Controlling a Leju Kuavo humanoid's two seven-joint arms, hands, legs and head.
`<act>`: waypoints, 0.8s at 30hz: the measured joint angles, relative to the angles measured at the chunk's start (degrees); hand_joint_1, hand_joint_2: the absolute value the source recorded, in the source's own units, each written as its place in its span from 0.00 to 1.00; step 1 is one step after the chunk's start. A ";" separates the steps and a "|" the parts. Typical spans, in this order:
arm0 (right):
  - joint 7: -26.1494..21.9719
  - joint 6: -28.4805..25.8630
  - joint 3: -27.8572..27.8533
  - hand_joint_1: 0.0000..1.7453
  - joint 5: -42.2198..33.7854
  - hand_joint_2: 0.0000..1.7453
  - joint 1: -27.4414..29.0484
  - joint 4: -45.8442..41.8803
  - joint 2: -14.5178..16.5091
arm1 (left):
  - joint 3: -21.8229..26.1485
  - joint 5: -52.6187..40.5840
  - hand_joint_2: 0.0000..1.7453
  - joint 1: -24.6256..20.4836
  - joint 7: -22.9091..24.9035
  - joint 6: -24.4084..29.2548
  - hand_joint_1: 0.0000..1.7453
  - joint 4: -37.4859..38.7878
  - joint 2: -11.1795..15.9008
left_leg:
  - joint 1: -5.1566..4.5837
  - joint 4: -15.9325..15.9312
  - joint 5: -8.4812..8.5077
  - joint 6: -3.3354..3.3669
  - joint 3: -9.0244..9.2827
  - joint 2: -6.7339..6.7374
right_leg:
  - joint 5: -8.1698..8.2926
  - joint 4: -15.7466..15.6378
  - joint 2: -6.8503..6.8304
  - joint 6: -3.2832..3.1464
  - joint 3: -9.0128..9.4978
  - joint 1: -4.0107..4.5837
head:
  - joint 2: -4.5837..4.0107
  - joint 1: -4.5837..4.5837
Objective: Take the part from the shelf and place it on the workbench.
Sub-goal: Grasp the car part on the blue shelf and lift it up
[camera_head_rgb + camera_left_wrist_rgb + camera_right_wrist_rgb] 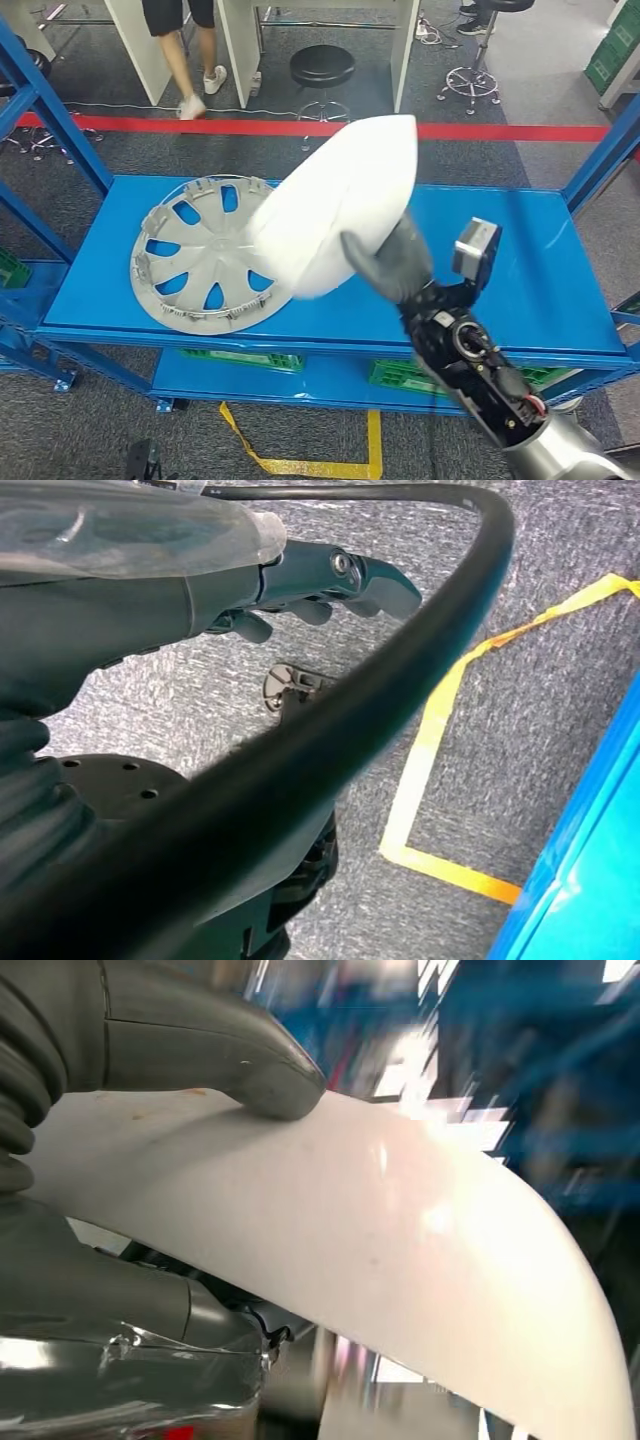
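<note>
Above the shelf (528,290) — right hand (389,262) clamped around white part (336,205)

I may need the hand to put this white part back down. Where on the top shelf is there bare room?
The blue shelf is bare right of the right hand, out to the right upright. The left half is crowded by the hubcap, which the held white part overlaps in the head view.
</note>
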 joint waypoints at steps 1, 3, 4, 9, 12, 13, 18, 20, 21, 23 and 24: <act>-0.89 2.62 0.64 0.99 -2.27 1.00 0.36 0.10 0.75 | 0.00 -0.03 1.00 -0.13 0.12 0.02 0.00 0.00 -0.01 | 0.02 0.00 -0.01 -0.02 0.00 0.00 | -0.02 0.00 0.00 -0.03 0.00 0.02 | 0.00 -0.01; -1.80 6.01 1.98 0.99 -4.96 1.00 0.85 0.54 2.17 | 0.00 -0.05 1.00 -0.31 0.24 0.13 0.00 0.00 -0.02 | 0.05 -0.01 -0.03 -0.05 0.00 0.00 | -0.04 0.00 0.00 -0.06 -0.01 0.05 | 0.00 0.01; -2.10 7.42 2.67 0.99 -5.97 1.00 1.05 0.85 2.81 | 0.00 -0.07 1.00 -0.36 0.26 0.22 0.00 0.00 -0.03 | 0.05 -0.01 -0.04 -0.07 0.00 0.00 | -0.05 0.00 0.00 -0.07 -0.02 0.06 | 0.00 0.02; -2.72 10.75 5.15 0.99 -7.46 1.00 1.77 2.20 5.01 | 0.00 -0.15 1.00 -0.45 0.32 0.51 0.00 0.00 -0.03 | 0.06 -0.01 -0.07 -0.11 0.00 0.00 | -0.05 0.00 0.00 -0.08 -0.03 0.06 | 0.00 0.04; -3.28 11.77 6.41 0.99 -4.99 1.00 1.80 3.30 6.08 | 0.00 0.24 1.00 -0.44 0.38 0.63 0.00 0.00 -0.03 | 0.05 -0.01 -0.08 -0.12 0.00 0.00 | -0.05 0.00 0.01 -0.08 -0.02 0.06 | 0.00 0.05; -3.51 11.97 6.87 0.99 -4.02 1.00 1.82 3.75 6.47 | 0.00 0.41 1.00 -0.42 0.36 0.66 0.00 0.00 -0.03 | 0.06 -0.01 -0.08 -0.12 0.00 0.00 | -0.05 0.00 0.01 -0.08 -0.03 0.06 | 0.00 0.05; -4.24 12.49 8.23 0.99 -2.35 1.00 1.86 5.90 8.02 | 0.01 1.18 1.00 0.03 0.03 0.68 0.00 0.00 -0.02 | 0.06 -0.01 -0.08 -0.12 0.00 0.00 | -0.06 0.00 0.00 -0.09 -0.03 0.06 | 0.00 0.05; -4.36 12.54 8.56 0.99 -2.36 1.00 1.86 6.69 8.37 | 0.02 1.44 1.00 0.21 -0.10 0.68 0.00 0.00 -0.01 | 0.06 -0.01 -0.08 -0.13 0.00 0.00 | -0.06 0.00 0.00 -0.09 -0.04 0.06 | 0.00 0.03; -4.44 12.57 8.71 0.99 -2.45 1.00 1.86 7.08 8.54 | 0.03 1.55 1.00 0.29 -0.18 0.68 0.00 0.00 -0.01 | 0.06 -0.01 -0.08 -0.13 0.00 0.00 | -0.07 0.00 0.00 -0.09 -0.04 0.06 | 0.00 0.03; -4.65 12.68 8.86 0.99 -2.80 1.00 1.86 7.82 8.83 | 0.04 1.80 1.00 0.46 -0.30 0.68 0.00 0.00 -0.01 | 0.06 -0.01 -0.08 -0.13 0.00 0.00 | -0.07 0.00 0.00 -0.09 -0.04 0.06 | 0.00 0.02; -4.77 12.76 8.89 0.99 -2.99 1.00 1.86 8.14 8.93 | 0.06 1.96 1.00 0.54 -0.36 0.67 0.00 0.00 -0.01 | 0.06 -0.01 -0.08 -0.13 0.00 0.00 | -0.07 0.00 0.00 -0.09 -0.04 0.06 | 0.00 0.02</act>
